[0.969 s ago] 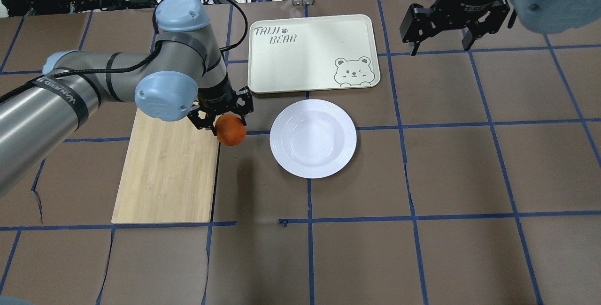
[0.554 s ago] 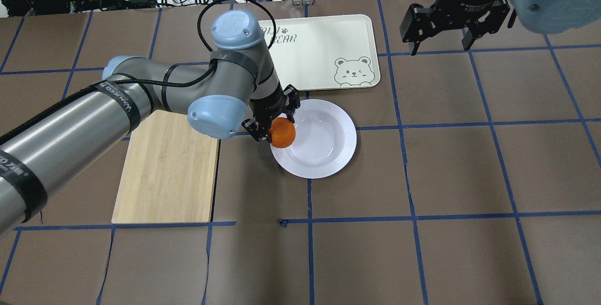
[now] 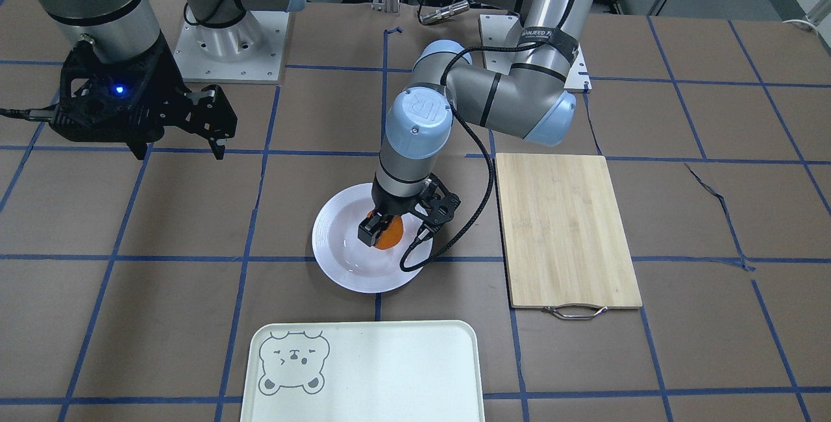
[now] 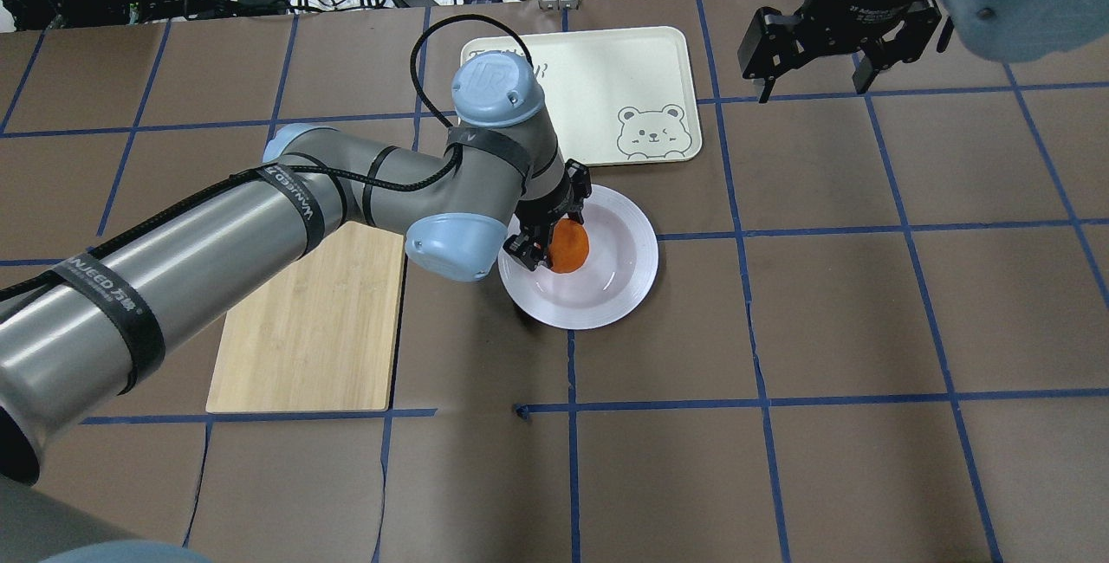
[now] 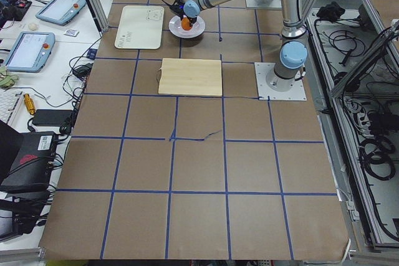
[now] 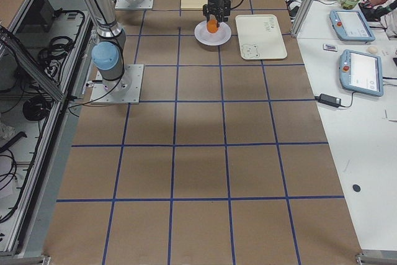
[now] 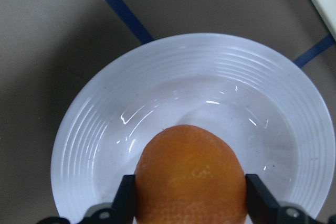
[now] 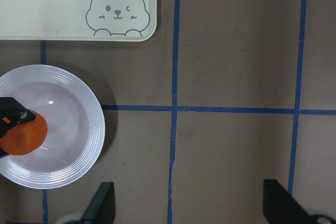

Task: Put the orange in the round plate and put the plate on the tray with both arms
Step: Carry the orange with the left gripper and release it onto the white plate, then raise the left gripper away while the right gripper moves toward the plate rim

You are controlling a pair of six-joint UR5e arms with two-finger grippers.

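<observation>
Gridding the brown tabletop (image 4: 849,312), blue tape (image 4: 866,396) underlies the left end effector (image 4: 553,240) clamping the orange (image 4: 569,246).

Brown matted table (image 4: 866,312) (a few tears) under a blue tape grid (image 4: 762,397), white side bench (image 6: 372,153) with two tablets (image 6: 363,72).

- Directly below the left gripper (image 4: 552,232) lies the round plate (image 4: 637,281), and its ridged rim rings the fingers on every side. The orange (image 4: 571,248) fills the gap between the jaws.
- Ahead of it, away from the robot, the tray (image 4: 606,78) lies flat just past the plate's rim.
- To its left, the bamboo cutting board (image 4: 303,338) lies flat near the plate, and the left arm's own forearm passes above it.
- To its right and back toward the robot, the bare table (image 4: 866,312) runs open.
- The right gripper (image 4: 813,91) hangs high, well apart ahead and to the right. Its fingers are spread, with open table between it and the plate.
</observation>
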